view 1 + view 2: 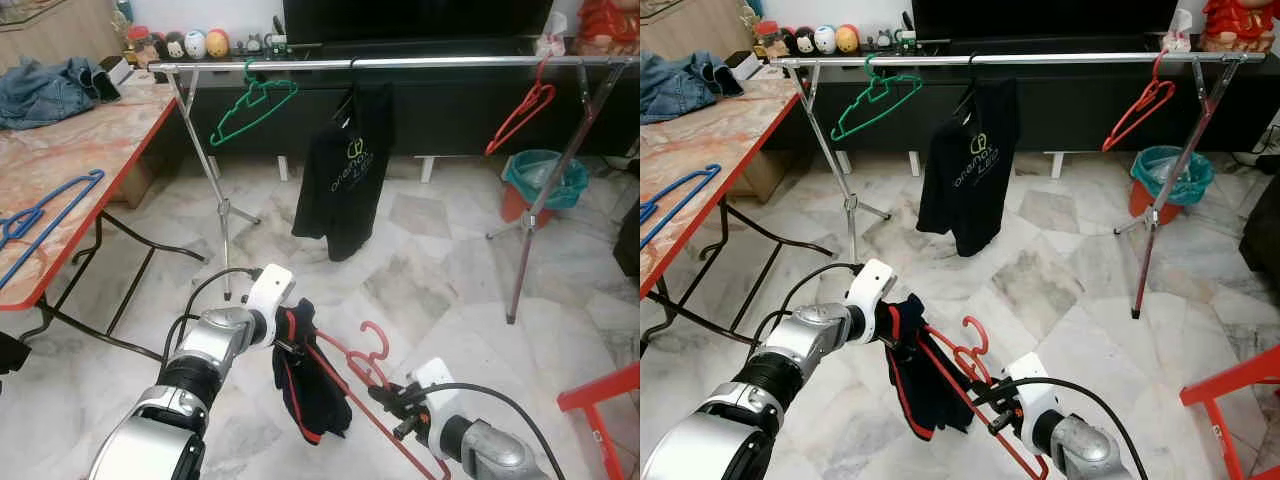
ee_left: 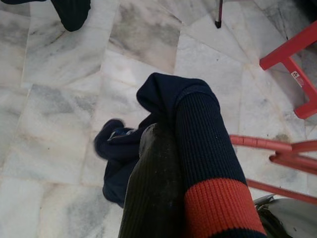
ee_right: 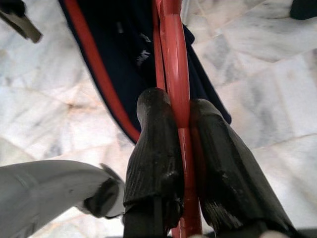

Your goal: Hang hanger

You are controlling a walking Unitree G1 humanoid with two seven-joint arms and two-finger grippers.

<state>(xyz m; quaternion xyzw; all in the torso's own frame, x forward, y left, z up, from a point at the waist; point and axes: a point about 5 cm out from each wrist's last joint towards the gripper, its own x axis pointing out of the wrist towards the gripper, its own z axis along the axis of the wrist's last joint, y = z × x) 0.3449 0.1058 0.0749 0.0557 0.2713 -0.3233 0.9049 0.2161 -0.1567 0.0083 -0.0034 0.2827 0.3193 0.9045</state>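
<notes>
The right gripper (image 3: 181, 148) is clamped on the bar of a red plastic hanger (image 1: 370, 385); the hanger carries a dark navy knit garment with red trim (image 1: 308, 385). The left gripper (image 1: 285, 345) pinches that garment's ribbed edge near the hanger's other end. The hanger's long axis runs diagonally between the two grippers, hook (image 1: 377, 340) upward. The silver metal clothes rail (image 1: 420, 63) lies well ahead and above — the load must go up and forward. A free stretch of rail shows between the hung black T-shirt (image 1: 345, 170) and the empty red hanger (image 1: 522, 112), on the right arm's side.
</notes>
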